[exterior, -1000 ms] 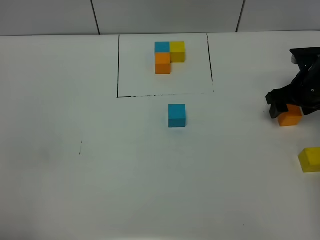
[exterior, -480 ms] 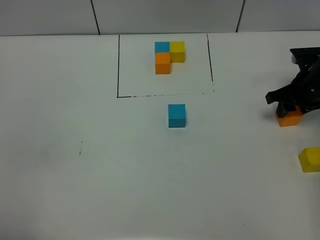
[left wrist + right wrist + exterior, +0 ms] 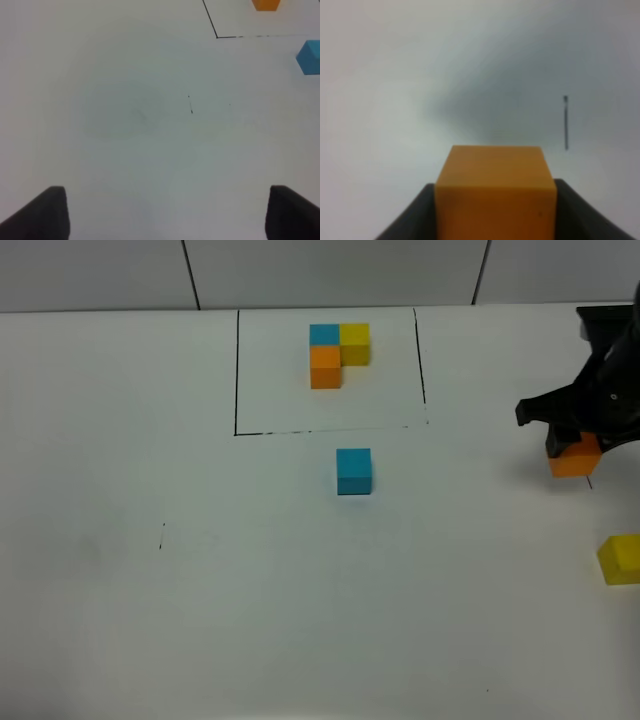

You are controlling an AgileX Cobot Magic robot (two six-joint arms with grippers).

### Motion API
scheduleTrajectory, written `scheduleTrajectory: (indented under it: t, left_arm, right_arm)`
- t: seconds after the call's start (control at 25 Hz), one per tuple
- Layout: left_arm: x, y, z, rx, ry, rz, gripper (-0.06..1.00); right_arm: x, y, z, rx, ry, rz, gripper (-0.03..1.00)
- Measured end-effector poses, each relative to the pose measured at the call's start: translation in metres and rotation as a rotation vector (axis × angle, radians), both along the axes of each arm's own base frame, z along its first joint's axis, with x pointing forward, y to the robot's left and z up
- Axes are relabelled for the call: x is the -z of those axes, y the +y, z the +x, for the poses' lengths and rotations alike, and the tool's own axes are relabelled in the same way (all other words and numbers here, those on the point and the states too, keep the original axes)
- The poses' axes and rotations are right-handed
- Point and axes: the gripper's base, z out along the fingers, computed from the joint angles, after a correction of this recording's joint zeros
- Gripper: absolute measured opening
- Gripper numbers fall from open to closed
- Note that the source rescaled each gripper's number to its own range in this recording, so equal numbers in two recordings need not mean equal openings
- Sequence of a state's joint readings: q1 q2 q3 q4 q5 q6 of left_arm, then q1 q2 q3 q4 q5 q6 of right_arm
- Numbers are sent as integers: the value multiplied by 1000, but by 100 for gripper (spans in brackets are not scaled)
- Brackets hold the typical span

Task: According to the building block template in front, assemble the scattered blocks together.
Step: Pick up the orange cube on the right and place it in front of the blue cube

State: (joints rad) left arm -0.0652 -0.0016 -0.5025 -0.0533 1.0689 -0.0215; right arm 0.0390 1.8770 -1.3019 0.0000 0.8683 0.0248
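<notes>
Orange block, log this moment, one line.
right claw: shut on orange block | left claw: open, empty | blue block, yellow block: loose

Matt, smooth orange cube (image 3: 495, 195); matt white table (image 3: 200, 590).

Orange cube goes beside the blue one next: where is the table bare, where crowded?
Bare: the table all round the blue cube, up to the drawn frame line, and the left half. Crowded: the right edge, where the right gripper holds the orange cube near the yellow cube, and the template trio inside the frame.
</notes>
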Motion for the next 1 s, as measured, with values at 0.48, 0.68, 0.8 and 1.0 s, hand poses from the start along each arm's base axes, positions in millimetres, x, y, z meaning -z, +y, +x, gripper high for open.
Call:
scheduleTrajectory:
  t: [0.48,0.68,0.8,1.0]
  left_arm:
    - [0,0,0,0,0,0,69]
    - [0,0,0,0,0,0,69]
    - [0,0,0,0,0,0,69]
    - [0,0,0,0,0,0,69]
  right_arm:
    - [-5,126,-32,83,16,-6,2]
    - [-5,152,-43,66,11,26,2]
    - [-4,164,-48,50,16,42,2]
    - [14,181,-49,25,22,58,2]
